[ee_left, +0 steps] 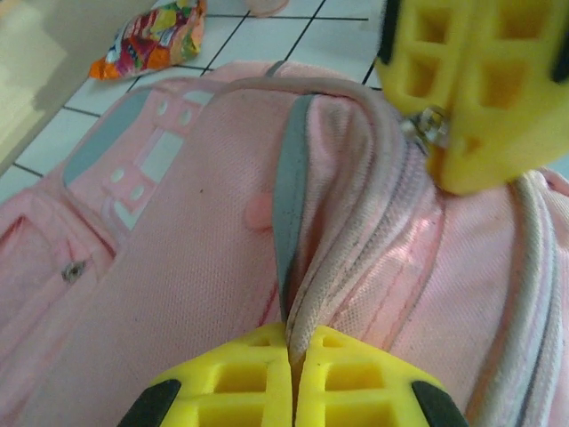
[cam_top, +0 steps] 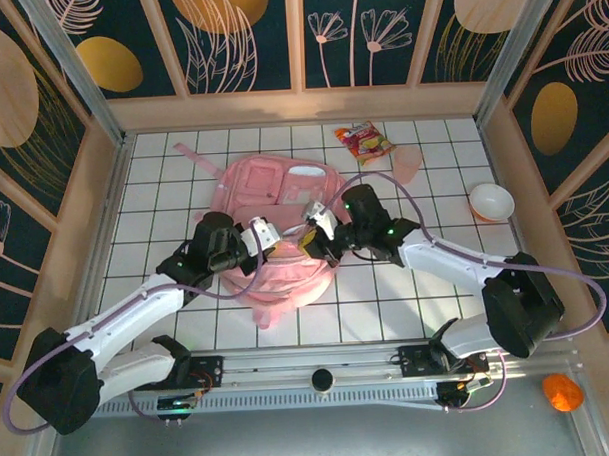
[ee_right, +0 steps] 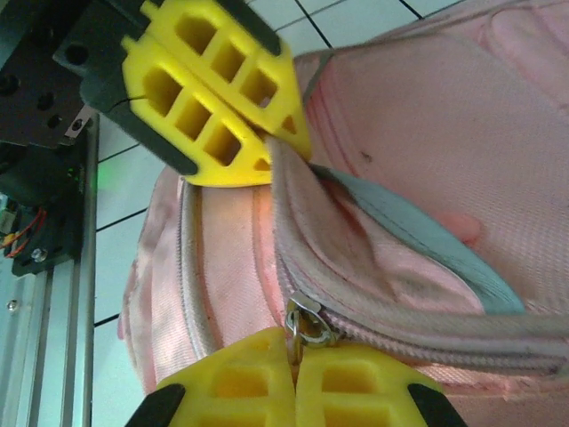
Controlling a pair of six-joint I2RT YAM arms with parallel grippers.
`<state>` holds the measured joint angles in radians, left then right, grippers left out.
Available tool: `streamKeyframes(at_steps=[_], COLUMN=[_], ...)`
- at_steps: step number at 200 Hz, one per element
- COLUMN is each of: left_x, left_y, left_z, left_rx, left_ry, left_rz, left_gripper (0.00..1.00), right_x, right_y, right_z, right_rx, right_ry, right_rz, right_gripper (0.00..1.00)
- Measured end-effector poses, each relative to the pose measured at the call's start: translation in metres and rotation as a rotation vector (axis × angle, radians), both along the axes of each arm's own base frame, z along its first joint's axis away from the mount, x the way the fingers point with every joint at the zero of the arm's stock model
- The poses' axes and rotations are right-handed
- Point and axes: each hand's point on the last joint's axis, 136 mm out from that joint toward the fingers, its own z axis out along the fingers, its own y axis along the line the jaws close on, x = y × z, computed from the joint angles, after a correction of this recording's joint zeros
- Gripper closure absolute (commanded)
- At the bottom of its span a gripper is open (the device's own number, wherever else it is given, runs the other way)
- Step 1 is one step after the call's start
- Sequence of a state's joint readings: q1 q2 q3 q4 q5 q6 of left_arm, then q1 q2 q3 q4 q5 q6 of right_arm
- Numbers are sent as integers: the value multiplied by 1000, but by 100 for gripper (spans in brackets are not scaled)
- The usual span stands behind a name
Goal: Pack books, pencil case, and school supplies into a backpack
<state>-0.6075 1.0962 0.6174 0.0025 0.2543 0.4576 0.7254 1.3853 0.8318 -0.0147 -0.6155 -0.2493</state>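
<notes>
The pink backpack [cam_top: 273, 189] lies in the middle of the tiled table, and both grippers meet near its middle. My left gripper [cam_top: 283, 241] [ee_left: 295, 342] is shut on the pale corded edge of the backpack [ee_left: 196, 222] beside the zipper. Facing it, my right gripper [cam_top: 313, 244] [ee_right: 294, 345] is shut on the metal zipper pull [ee_right: 307, 320] of the backpack [ee_right: 427, 133]. The right gripper's yellow fingers [ee_left: 471, 89] show in the left wrist view, and the left gripper's fingers [ee_right: 213, 98] show in the right wrist view. The books, pencil case and school supplies are hidden.
A red-orange snack packet [cam_top: 365, 141] [ee_left: 151, 40] lies behind the backpack, with a pink cup [cam_top: 409, 162] to its right. Farther right stands a white bowl [cam_top: 491, 201]. Wooden walls enclose the table on three sides, and the arms' rail runs along the near edge.
</notes>
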Motion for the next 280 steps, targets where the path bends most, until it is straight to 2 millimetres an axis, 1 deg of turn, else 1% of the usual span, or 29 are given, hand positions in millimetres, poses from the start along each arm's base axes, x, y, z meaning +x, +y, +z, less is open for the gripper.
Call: streamKeyframes(at_steps=[12, 21, 28, 41, 54, 69, 80, 87, 100, 113, 121, 133, 146, 180, 193, 199, 206, 216, 231, 240, 246, 250, 256, 260, 269, 280], left_x=[1, 2, 2, 2, 0, -3, -8, -11, -16, -20, -22, -24, -26, -31, -33, -33, -33, -32, -30, -29, -28, -27, -27, -26, -26, -23], left_y=[0, 0, 0, 1, -1, -5, -8, -8, -8, -8, -8, -8, -8, -9, -8, -8, -8, -7, -6, -5, -4, -4, -3, -3, -4, -4], left_z=[-4, -7, -8, -9, -8, -1, 2, 3, 4, 4, 5, 5, 6, 8, 8, 7, 7, 6, 6, 6, 6, 6, 6, 8, 13, 26], left_rx=[0, 0, 2, 0, -4, -25, -35, -35, -30, -20, -13, -3, 5, 16, 27, 32, 35, 38, 42, 42, 39, 38, 32, 22, -1, -49], left_ry=[21, 32, 37, 42, 41, 12, -14, -27, -48, -68, -81, -99, -114, -143, -151, -154, -158, -162, -160, -153, -147, -144, -136, -128, -117, -98], left_rz=[8, 10, 11, 11, -4, -42, -72, -89, -121, -149, -167, -192, -215, -254, -264, -267, -271, -270, -253, -239, -229, -223, -213, -202, -185, -144], left_gripper=[100, 100, 100, 100, 100, 100, 100, 100, 100, 100, 100, 100, 100, 100, 100, 100, 100, 100, 100, 93, 86, 79, 66, 60, 51, 46], right_x=[-2, -3, -4, -7, -15, -30, -37, -38, -30, -17, -9, 0, 6, 23, 24, 24, 24, 23, 21, 20, 20, 20, 20, 20, 19, 17], right_y=[4, 6, 7, 9, 9, 8, 3, -1, -18, -35, -43, -50, -48, -31, -26, -24, -23, -21, -18, -17, -18, -18, -18, -18, -17, -16], right_z=[-4, -6, -7, -9, -5, 9, 27, 39, 63, 79, 84, 82, 70, 30, 19, 16, 14, 13, 13, 13, 13, 13, 14, 14, 14, 14], right_rx=[-12, -21, -27, -36, -34, -9, 20, 39, 70, 83, 79, 47, -9, -143, -161, -162, -161, -155, -148, -146, -144, -142, -138, -138, -132, -122], right_ry=[5, 11, 15, 13, -3, -32, -80, -114, -198, -282, -328, -386, -425, -463, -474, -478, -480, -495, -494, -485, -487, -483, -478, -474, -463, -452], right_rz=[-28, -46, -61, -85, -86, -60, -39, -39, -73, -118, -138, -141, -107, 30, 84, 106, 128, 164, 198, 208, 210, 211, 210, 207, 200, 187], right_gripper=[100, 94, 89, 71, 65, 55, 48, 43, 32, 30, 29, 29, 29, 32, 37, 42, 50, 69, 90, 100, 100, 100, 100, 100, 100, 100])
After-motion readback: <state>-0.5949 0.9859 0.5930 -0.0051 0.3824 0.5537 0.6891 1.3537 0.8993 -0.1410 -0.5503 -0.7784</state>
